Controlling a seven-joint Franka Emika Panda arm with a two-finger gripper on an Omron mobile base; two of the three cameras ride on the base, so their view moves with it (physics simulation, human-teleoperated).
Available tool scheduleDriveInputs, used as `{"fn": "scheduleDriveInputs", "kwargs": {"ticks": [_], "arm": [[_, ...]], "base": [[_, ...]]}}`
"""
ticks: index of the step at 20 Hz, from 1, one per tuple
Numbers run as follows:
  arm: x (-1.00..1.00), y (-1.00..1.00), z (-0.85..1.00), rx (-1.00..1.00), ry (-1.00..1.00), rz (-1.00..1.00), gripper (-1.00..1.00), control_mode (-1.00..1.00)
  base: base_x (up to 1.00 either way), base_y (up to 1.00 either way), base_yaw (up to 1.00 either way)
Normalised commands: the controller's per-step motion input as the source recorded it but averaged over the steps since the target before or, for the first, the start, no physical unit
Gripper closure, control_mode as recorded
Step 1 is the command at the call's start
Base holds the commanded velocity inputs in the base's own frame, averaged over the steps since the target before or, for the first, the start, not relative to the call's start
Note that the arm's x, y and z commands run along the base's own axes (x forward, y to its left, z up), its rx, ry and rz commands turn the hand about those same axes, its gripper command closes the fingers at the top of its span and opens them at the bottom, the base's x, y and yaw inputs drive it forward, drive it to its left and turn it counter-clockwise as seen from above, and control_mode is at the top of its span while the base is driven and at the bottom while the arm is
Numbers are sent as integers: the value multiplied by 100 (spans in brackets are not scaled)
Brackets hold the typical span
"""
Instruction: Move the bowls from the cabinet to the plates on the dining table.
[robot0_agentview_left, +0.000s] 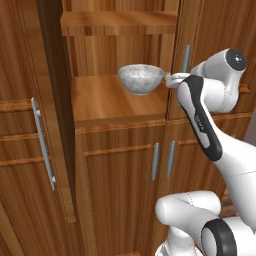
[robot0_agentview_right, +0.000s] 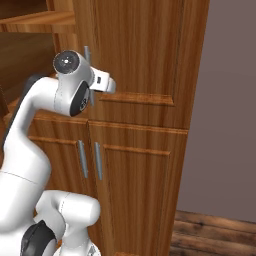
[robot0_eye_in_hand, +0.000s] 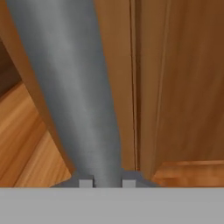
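The gripper (robot0_eye_in_hand: 104, 180) looks clenched on the right door's grey handle (robot0_eye_in_hand: 74, 87), probably to swing that door open. 1 marbled bowl (robot0_agentview_left: 141, 78) sits on the cabinet (robot0_agentview_left: 120, 165) shelf, at the hand's 9 o'clock.

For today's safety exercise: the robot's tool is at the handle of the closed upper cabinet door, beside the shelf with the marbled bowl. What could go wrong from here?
1. The tool grips the handle with just its fingertips; it might slip off when pulling.
2. The marbled bowl sits near the shelf's right end, close to the wrist; a swinging arm could knock it.
3. The door may swing into the arm.
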Motion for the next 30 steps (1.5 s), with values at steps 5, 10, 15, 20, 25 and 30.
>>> {"fn": "scheduleDriveInputs", "kwargs": {"ticks": [5,10,15,20,25,30], "arm": [[0,-2,0,0,2,0,100,-100],[-2,-29,0,0,1,-1,100,-100],[-20,-57,0,0,0,-5,100,-100],[-43,-73,0,1,0,-8,100,-100],[-53,-70,0,3,0,-9,100,-100],[-52,-75,0,3,0,-11,100,-100]], "base": [[0,0,0],[0,0,0],[0,0,0],[0,0,0],[0,0,0],[0,0,0]]}}
